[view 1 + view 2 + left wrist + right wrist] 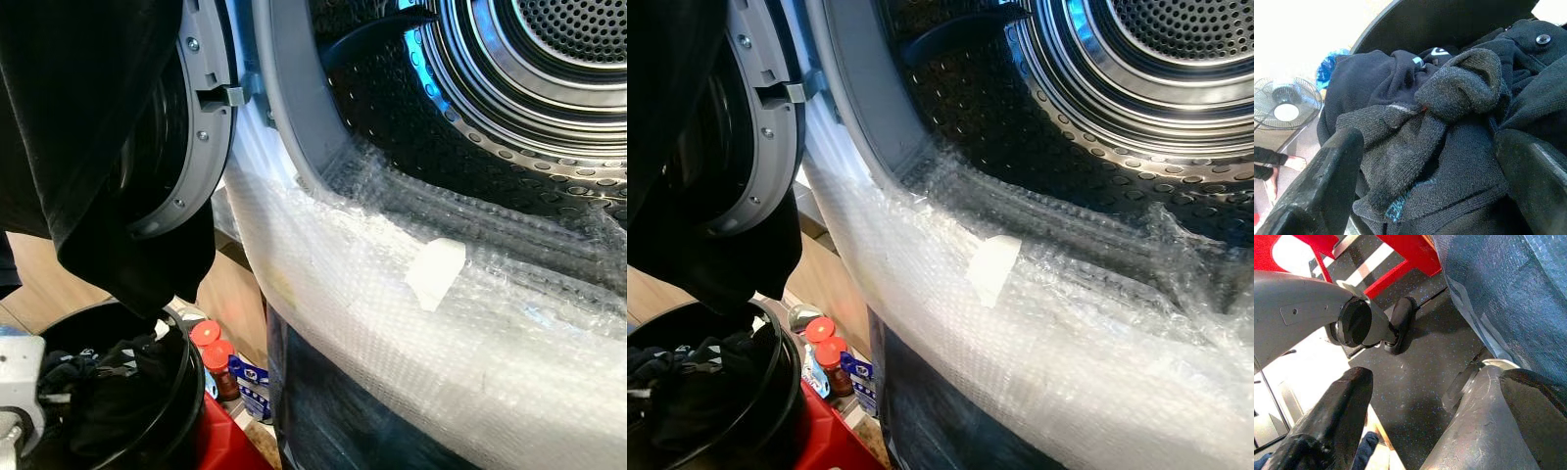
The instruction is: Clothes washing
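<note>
The washing machine drum (pixel 549 88) stands open in front of me, its steel inside bare. A black garment (pixel 88 137) hangs in front of the round door (pixel 201 117) on the left. Below it a black basket (pixel 181 392) holds dark clothes (pixel 1400 88). My left gripper (pixel 1430 147) is open just above that pile, its fingers (pixel 1332 166) either side of a grey knitted piece (pixel 1459 93). My right gripper (pixel 1435 377) hangs open over the dark floor with nothing between its fingers.
Bubble wrap (pixel 411 323) covers the machine's front below the opening, with a white tape patch (pixel 436 272). Red-capped bottles (pixel 211 348) and a red frame (pixel 225 436) sit beside the basket. A fan (pixel 1286 103) and a person's foot (pixel 1281 166) are on the floor.
</note>
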`<state>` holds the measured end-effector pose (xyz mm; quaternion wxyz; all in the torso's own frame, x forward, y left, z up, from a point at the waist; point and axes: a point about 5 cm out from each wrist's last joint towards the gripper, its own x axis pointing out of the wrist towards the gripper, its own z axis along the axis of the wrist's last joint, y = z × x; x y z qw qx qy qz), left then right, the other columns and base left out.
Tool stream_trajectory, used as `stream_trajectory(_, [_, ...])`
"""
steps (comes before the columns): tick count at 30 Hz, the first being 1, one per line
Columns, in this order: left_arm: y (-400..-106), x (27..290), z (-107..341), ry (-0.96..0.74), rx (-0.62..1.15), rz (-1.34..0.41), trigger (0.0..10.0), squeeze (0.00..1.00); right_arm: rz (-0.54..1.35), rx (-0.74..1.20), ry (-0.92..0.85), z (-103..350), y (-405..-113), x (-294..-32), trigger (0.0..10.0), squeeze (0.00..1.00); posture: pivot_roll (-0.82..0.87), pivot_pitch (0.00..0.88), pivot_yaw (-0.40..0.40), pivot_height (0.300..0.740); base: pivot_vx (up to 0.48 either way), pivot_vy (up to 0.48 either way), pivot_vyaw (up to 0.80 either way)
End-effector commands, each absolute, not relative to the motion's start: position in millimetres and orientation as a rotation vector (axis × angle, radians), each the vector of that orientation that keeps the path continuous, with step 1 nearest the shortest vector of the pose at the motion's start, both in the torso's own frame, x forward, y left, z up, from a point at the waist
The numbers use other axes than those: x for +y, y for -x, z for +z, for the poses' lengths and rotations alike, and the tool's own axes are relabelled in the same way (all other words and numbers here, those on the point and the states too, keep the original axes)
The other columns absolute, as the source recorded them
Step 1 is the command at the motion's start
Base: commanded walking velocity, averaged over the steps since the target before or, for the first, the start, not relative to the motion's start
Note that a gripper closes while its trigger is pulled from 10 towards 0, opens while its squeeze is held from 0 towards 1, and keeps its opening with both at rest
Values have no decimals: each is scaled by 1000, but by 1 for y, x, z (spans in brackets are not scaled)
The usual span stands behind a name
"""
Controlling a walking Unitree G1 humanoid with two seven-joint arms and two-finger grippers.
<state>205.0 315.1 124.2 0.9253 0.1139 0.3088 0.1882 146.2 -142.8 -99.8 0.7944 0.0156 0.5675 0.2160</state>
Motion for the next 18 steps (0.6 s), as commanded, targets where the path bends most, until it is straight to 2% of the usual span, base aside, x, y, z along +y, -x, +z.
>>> stream_trajectory(1, [-203,314,125,-243,651,380,10000,0,473,1262,-32,-104,-136,-142,10000,0,121,39,40,740,0,0,0])
stream_trajectory(12, [-196,325,118,-314,723,404,10000,0,471,1262,-35,-104,-136,-141,10000,0,120,36,46,740,0,0,0])
stream_trajectory(14, [-196,322,115,-332,743,394,5451,0,473,1261,-37,-103,-136,-140,10000,0,116,28,49,740,0,0,0])
stream_trajectory(15, [-196,322,114,-335,749,391,3569,0,473,1261,-37,-103,-136,-140,10000,0,114,25,50,740,0,0,0])
stream_trajectory(16, [-196,322,113,-340,756,385,3569,0,473,1261,-37,-103,-136,-140,10000,0,114,25,50,740,0,0,0])
stream_trajectory(17, [-196,321,112,-345,761,382,3098,0,473,1260,-36,-103,-136,-140,10000,0,112,20,52,740,0,0,0])
stream_trajectory(18, [-196,321,111,-350,765,380,3294,0,474,1260,-36,-103,-137,-139,10000,0,112,20,52,740,0,0,0])
